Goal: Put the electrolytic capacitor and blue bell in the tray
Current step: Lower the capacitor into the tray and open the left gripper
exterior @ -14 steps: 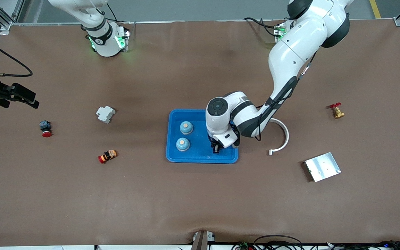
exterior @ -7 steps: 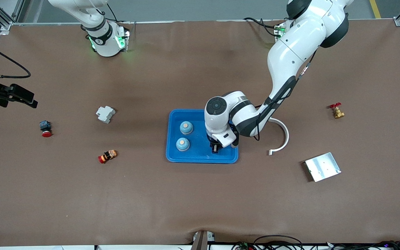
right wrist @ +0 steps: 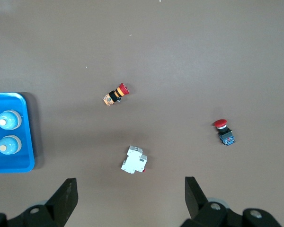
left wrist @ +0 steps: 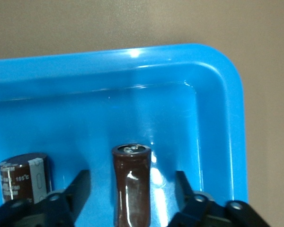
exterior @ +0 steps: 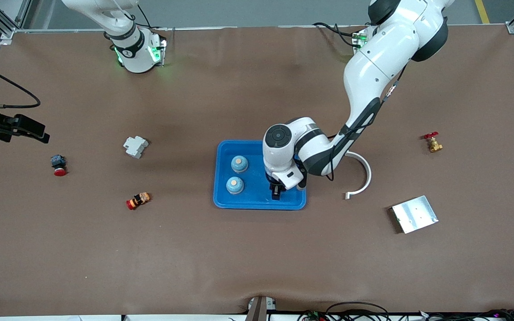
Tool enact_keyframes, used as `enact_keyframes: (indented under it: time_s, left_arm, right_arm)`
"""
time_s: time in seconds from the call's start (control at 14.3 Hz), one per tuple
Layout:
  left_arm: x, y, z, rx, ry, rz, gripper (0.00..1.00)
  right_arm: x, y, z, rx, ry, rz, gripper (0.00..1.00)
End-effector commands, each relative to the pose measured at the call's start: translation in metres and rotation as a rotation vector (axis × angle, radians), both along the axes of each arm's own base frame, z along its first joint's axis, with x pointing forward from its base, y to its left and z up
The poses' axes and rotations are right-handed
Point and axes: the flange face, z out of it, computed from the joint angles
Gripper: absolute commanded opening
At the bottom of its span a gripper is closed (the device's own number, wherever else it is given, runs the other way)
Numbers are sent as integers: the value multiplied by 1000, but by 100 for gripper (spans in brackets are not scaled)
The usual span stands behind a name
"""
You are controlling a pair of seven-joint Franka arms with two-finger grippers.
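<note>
The blue tray (exterior: pixel 257 203) lies mid-table; its rim also shows in the left wrist view (left wrist: pixel 217 71) and in the right wrist view (right wrist: pixel 20 165). Two blue bells (exterior: pixel 239 163) (exterior: pixel 234 185) stand in it. My left gripper (exterior: pixel 277 192) is low in the tray's corner nearer the front camera, toward the left arm's end. It (left wrist: pixel 131 176) is open, its fingers (left wrist: pixel 81 189) apart on either side of a dark brown electrolytic capacitor (left wrist: pixel 131 189) on the tray floor. A second capacitor (left wrist: pixel 23 177) lies beside it. My right gripper (right wrist: pixel 130 198) waits open and empty over the right arm's end of the table (exterior: pixel 29 129).
A white breaker (exterior: pixel 135 146), a red push button (exterior: pixel 58 165) and a red-orange button (exterior: pixel 138 200) lie toward the right arm's end. A white curved piece (exterior: pixel 364 176), a silver plate (exterior: pixel 414 214) and a brass valve (exterior: pixel 433 142) lie toward the left arm's end.
My left gripper has shifted slightly within the tray corner. My right gripper has drifted a little at the table's end.
</note>
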Motion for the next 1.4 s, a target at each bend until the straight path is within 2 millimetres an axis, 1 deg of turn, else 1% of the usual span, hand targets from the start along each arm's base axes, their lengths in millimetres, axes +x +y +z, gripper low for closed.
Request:
enact_keyframes:
  time_s: [0.0, 0.07, 0.21, 0.35, 0.42, 0.56, 0.7, 0.77, 0.91, 0.98, 1.05, 1.12, 1.19, 1.26, 1.33]
  left_arm:
    - [11, 0, 21, -19, -8, 20, 100]
    - [14, 4, 30, -7, -2, 24, 100]
    - [15, 11, 41, 25, 28, 10, 100]
    - [25, 22, 69, 9, 47, -20, 100]
    - [31, 33, 80, 15, 67, -45, 100]
    - [35, 46, 100, 37, 103, -145, 100]
    - [41, 66, 120, 80, 133, -283, 100]
    - [42, 74, 132, 102, 146, -365, 100]
    - [49, 98, 157, 112, 170, -500, 100]
    - [53, 108, 173, 109, 169, -563, 100]
    - [60, 126, 186, 110, 174, -617, 100]
    - [64, 137, 196, 92, 176, -671, 100]
    - [69, 154, 209, 76, 177, -730, 100]
    - [73, 169, 216, 68, 188, -784, 100]
    - [74, 181, 235, 72, 180, -833, 100]
  right_arm:
    - [-4, -1, 5, -9, 2, -7, 100]
    - [-3, 2, 5, -11, 2, -2, 100]
    - [-2, 4, 3, -13, 4, -5, 100]
    - [-2, 10, 4, -15, 4, 1, 100]
    - [-2, 11, 4, -15, 4, 2, 100]
    - [-3, 12, 3, -15, 11, 4, 100]
    - [-3, 10, 3, -15, 13, 3, 100]
    - [-4, 9, 4, -15, 14, 1, 100]
    - [-4, 10, 4, -15, 14, 3, 100]
    - [-4, 11, 5, -15, 11, 4, 100]
    - [-4, 9, 4, -15, 13, 0, 100]
    - [-4, 10, 3, -13, 16, 0, 100]
    - [-4, 9, 4, -14, 14, 1, 100]
    - [-3, 8, 4, -11, 14, 7, 100]
    - [-3, 5, 4, -7, 13, -2, 100]
